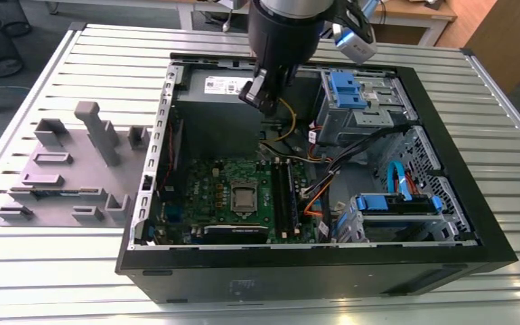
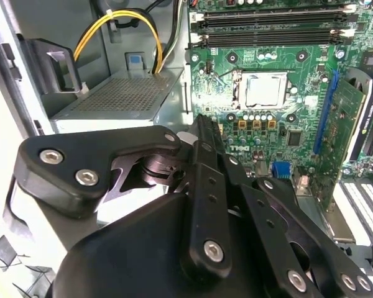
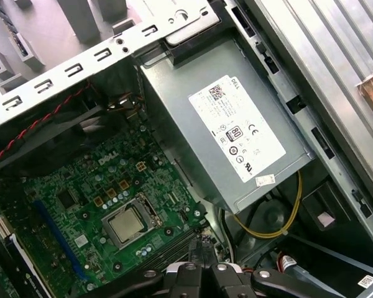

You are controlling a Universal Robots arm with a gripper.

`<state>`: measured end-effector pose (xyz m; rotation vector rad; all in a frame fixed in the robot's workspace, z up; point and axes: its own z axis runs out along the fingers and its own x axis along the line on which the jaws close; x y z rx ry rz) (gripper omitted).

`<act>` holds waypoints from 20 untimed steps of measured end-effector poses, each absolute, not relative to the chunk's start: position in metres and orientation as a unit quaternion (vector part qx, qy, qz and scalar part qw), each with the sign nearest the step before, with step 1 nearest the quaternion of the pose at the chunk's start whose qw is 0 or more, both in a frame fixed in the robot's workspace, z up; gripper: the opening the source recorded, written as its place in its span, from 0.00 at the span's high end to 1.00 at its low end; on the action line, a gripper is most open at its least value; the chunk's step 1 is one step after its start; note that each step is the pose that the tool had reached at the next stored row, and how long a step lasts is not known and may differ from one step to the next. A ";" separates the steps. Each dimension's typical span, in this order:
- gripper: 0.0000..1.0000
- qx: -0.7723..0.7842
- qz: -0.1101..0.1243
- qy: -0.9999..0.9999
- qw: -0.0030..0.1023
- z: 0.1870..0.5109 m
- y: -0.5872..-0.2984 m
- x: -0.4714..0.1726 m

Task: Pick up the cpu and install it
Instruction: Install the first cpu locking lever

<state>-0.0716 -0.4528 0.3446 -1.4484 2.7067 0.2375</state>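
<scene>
- Black gripper (image 2: 202, 133) linkage looms closest in the second wrist view, its fingers pressed together with nothing between them.
- Up above the open computer case (image 1: 441, 122), the gripper (image 1: 258, 101) hangs over the grey power supply (image 1: 224, 84), well apart from the board.
- Down on the green motherboard (image 1: 210, 193), the cpu (image 1: 244, 197) sits flat inside its socket frame; both wrist views show its pale silver top (image 2: 265, 90) (image 3: 127, 224).
- Grey fixture blocks (image 1: 70, 169) stand on the slatted bench (image 1: 52, 271) at the exterior view's left, beside the case.
- Yellow cables (image 3: 280, 226) loop next to the power supply.
</scene>
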 end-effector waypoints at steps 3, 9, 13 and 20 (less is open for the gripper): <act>0.89 -0.470 0.077 0.879 0.031 0.339 -0.453 -0.072; 0.89 -0.470 0.074 0.879 0.030 0.329 -0.453 -0.072; 0.89 -0.470 0.070 0.879 0.028 0.321 -0.453 -0.072; 0.89 -0.470 0.068 0.879 0.026 0.308 -0.453 -0.072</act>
